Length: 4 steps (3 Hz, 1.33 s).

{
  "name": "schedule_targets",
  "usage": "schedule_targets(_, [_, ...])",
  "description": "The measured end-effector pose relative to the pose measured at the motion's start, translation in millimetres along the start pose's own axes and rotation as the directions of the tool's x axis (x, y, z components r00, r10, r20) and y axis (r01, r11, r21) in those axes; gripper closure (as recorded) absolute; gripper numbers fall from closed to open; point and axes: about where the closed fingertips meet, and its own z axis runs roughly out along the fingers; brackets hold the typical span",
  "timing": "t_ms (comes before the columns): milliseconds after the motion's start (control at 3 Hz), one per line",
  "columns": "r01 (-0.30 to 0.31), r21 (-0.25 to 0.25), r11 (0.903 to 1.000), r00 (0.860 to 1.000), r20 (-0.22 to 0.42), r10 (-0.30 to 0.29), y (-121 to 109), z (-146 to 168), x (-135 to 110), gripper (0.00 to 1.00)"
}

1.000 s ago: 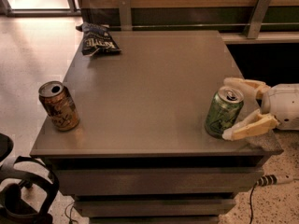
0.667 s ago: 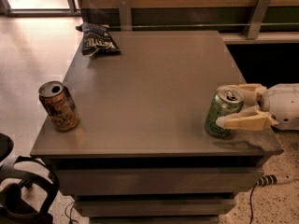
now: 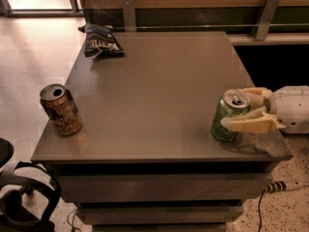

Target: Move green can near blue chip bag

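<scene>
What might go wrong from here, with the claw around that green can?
1. The claw is shut on the green can near the table's front right corner; a slip there could send it to the floor.
2. The blue chip bag lies at the far left corner, so the carry crosses the whole top; a weak hold may let the can tip.
3. The bag sits at the edge; a bump on arrival might push it off.

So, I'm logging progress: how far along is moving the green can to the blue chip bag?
Done: the claw is shut around the green can. In hand: that grip, with the can standing on the table at its near right edge. Left: the carry to the blue chip bag at the far left corner.
</scene>
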Motion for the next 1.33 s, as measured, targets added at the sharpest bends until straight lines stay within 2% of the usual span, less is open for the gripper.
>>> schedule_targets(333, [0.002,-0.004,1.0000,1.000,0.000,-0.002,0,2,-1,1.00])
schedule_targets(667, [0.002,-0.004,1.0000,1.000,0.000,-0.002,0,2,-1,1.00])
schedule_targets(1000, [-0.017,0.033,0.9993,1.000,0.009,0.016,-18,-5,-24,1.00])
schedule_targets(1333, [-0.038,0.111,0.9931,0.999,0.040,0.033,-46,-11,-58,1.00])
